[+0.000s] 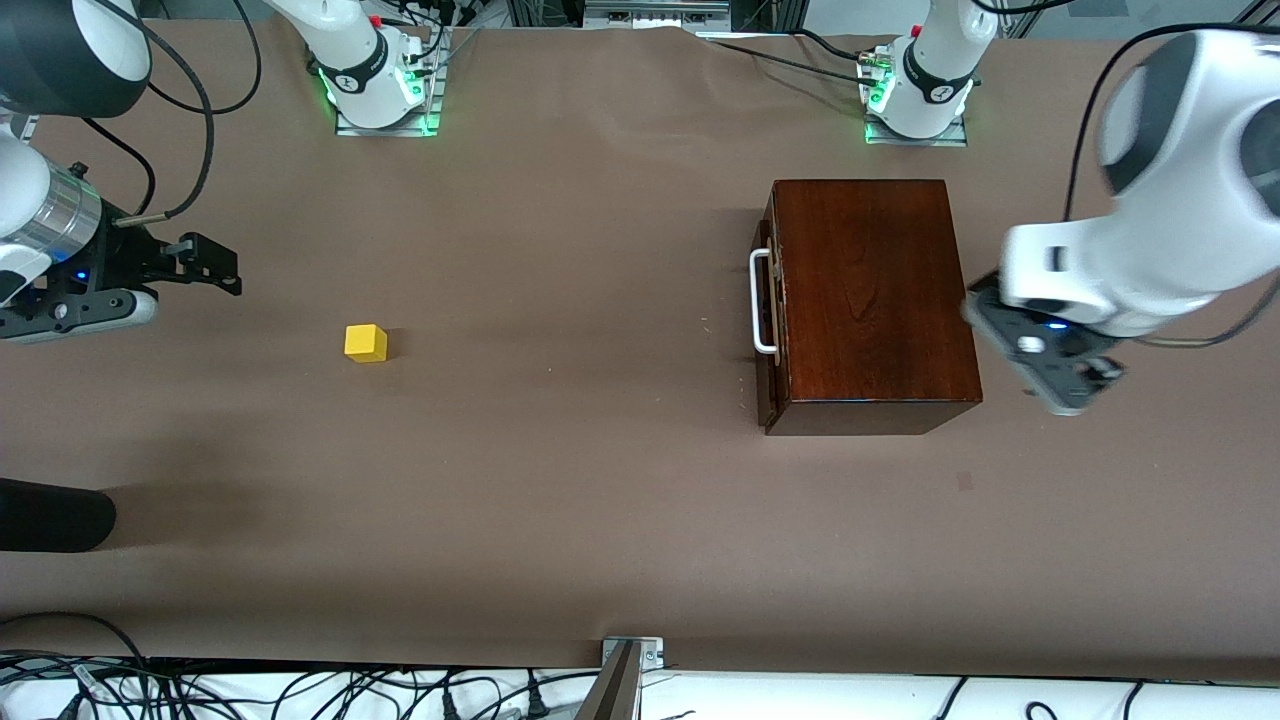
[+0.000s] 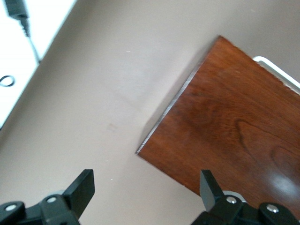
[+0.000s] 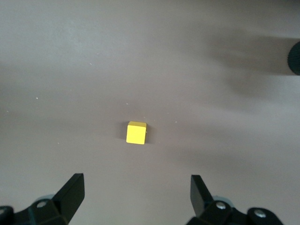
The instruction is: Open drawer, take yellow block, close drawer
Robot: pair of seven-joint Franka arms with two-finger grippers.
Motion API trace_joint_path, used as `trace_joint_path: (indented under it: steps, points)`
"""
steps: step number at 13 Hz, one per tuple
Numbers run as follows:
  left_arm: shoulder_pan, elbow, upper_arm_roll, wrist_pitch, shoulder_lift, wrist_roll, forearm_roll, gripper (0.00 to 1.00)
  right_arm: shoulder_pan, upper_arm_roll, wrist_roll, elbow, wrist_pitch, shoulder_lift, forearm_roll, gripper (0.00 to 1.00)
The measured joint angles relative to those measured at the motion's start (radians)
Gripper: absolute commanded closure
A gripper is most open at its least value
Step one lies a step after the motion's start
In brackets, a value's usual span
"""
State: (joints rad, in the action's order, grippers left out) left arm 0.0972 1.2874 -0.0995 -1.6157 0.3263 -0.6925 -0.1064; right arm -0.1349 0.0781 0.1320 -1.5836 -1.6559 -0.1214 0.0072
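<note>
— One yellow block [image 1: 366,342] sits on the table [image 1: 560,480], well apart from the box [image 1: 868,300], toward the right arm's end.
— Is the drawer [image 1: 768,300] shut?
— Looks shut, so maybe all done.
— And the grippers?
— Right gripper [image 3: 136,192] hangs open over the block; left gripper [image 2: 146,190] hangs open by the box.
— Next?
— Just pull away, I think.

Yellow block [image 1: 366,342] toward right arm's end

One yellow block [image 1: 366,342] sits on the brown tabletop [image 1: 560,480], alongside one dark wooden box [image 1: 868,300] with a single drawer [image 1: 770,310] bearing one white handle [image 1: 760,300]. Two grippers are in view: the left gripper [image 2: 145,190] and the right gripper [image 3: 136,192], each with fingers spread.
</note>
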Motion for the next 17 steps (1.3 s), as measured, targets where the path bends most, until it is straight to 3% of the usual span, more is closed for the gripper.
trace_joint_path:
  steps: [6, 11, 17]
  points:
    - [-0.027, 0.263, 0.052, -0.071, -0.219, 0.581, 0.016, 0.0, 0.0, -0.005, -0.009, 0.0, 0.055, 0.041, -0.006, 0.0]
    - [-0.072, 0.474, 0.06, -0.15, -0.37, 0.65, 0.08, 0.0, 0.0, -0.006, -0.009, 0.0, 0.058, 0.055, -0.008, 0.0]
    - [-0.07, 0.493, 0.091, -0.142, -0.384, 0.662, 0.082, 0.0, 0.0, -0.007, -0.06, 0.002, 0.061, 0.055, -0.023, 0.0]
